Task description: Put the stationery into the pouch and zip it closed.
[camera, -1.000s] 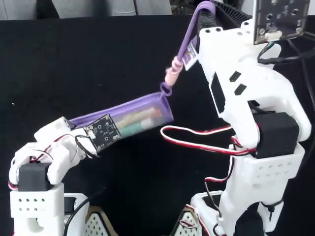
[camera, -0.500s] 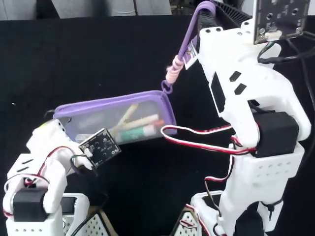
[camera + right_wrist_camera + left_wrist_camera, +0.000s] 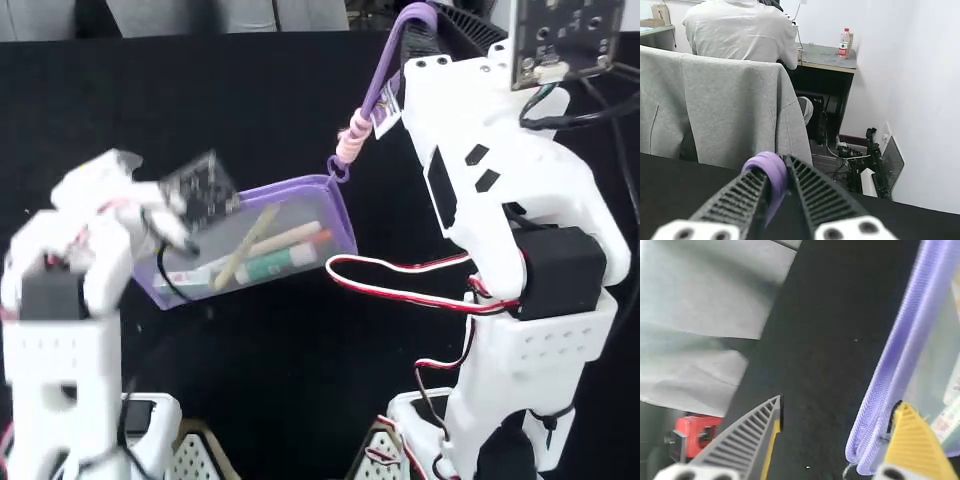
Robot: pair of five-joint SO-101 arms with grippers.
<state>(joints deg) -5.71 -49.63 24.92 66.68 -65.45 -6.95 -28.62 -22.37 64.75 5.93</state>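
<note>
Two tools share this job. The right tool (image 3: 776, 167) is clenched on the top loop of the purple strap (image 3: 385, 75), high at the far right. The left tool (image 3: 839, 405) is spread wide and grasps nothing, with its yellow-tipped finger just beside the zip edge at the pouch's left end.

The strap runs down taut, past a pink charm (image 3: 351, 145), to a ring (image 3: 338, 178) at the right corner of the pouch (image 3: 200, 250). The pouch hangs tilted over the black surface (image 3: 250, 100), its right end higher, with the pens (image 3: 285, 240) lying inside it. I cannot tell whether the zip is fully shut.

As I judge it, a clean pull needs the left tool to pinch the left end firmly before the strap draws any further. The pull should then run straight along the zip line, so the teeth stay flat and the pens don't slide toward the opening.

The left arm (image 3: 70, 270) stands raised at the near left, its wrist bent over toward the pouch. The right arm (image 3: 500, 170) is upright and stretched toward the far side, carrying the strap well above the surface.
</note>
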